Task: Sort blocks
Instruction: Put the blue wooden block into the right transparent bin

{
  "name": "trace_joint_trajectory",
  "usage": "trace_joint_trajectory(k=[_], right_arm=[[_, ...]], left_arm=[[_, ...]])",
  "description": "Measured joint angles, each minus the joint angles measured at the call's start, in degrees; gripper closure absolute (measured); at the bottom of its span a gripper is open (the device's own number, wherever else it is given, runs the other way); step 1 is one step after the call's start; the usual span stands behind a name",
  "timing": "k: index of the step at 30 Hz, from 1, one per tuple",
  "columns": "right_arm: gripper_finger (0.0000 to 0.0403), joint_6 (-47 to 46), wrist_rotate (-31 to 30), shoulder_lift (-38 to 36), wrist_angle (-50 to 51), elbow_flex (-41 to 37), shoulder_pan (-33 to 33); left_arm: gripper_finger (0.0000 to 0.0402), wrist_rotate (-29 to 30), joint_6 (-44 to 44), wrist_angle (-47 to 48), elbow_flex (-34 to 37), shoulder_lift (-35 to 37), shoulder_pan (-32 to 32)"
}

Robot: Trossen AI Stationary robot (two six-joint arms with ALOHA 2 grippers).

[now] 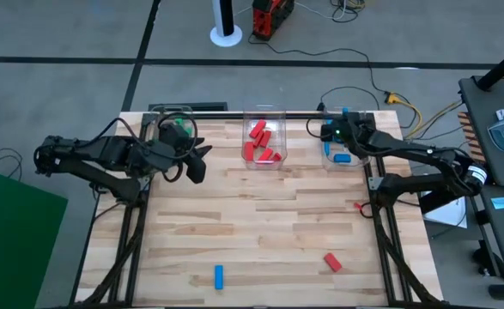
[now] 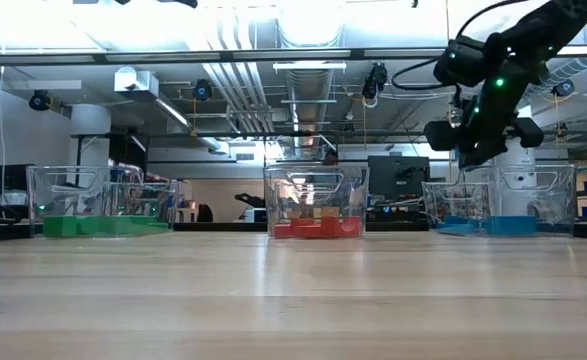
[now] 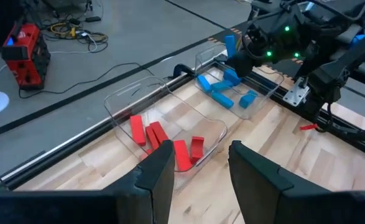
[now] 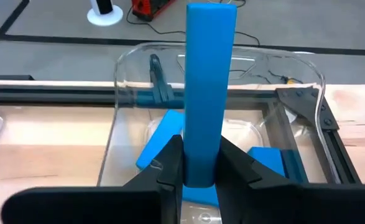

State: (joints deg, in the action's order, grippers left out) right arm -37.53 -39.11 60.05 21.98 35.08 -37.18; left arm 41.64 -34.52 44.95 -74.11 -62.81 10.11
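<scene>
While two loose blocks, a blue block (image 1: 219, 275) and a red block (image 1: 332, 262), lie at my end of the table (image 1: 260, 215), far from the middle bin (image 1: 264, 142) with its red pieces, I have my right gripper (image 4: 201, 163) clamped on an upright blue bar (image 4: 209, 87) right over the blue bin (image 4: 219, 134), just right of the middle one. I judge this the drop step: next I part those fingers. My left gripper (image 3: 199, 167) waits, fingers apart, just left of the middle bin.
</scene>
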Motion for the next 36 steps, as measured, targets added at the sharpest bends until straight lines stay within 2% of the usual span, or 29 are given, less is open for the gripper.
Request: trace_joint_trajectory(k=[5,14,26,36], right_arm=[[0.0333,-0.03,-0.14,0.00,-0.05,-0.28,0.00],[0.0343,0.89,-1.47,0.00,-0.04,-0.28,0.02],[0.0249,1.27,-1.51,0.00,-0.05,-0.28,0.02],[0.0229,1.42,4.77,-3.03,0.02,3.45,4.03]], left_arm=[[0.0271,-0.02,-0.02,0.00,0.00,0.00,-0.22],[0.0271,-0.02,-0.02,0.00,0.00,0.00,-0.22],[0.0271,-0.02,-0.04,0.00,0.00,0.00,-0.22],[0.0271,-0.42,-1.42,0.02,0.00,0.00,-0.20]])
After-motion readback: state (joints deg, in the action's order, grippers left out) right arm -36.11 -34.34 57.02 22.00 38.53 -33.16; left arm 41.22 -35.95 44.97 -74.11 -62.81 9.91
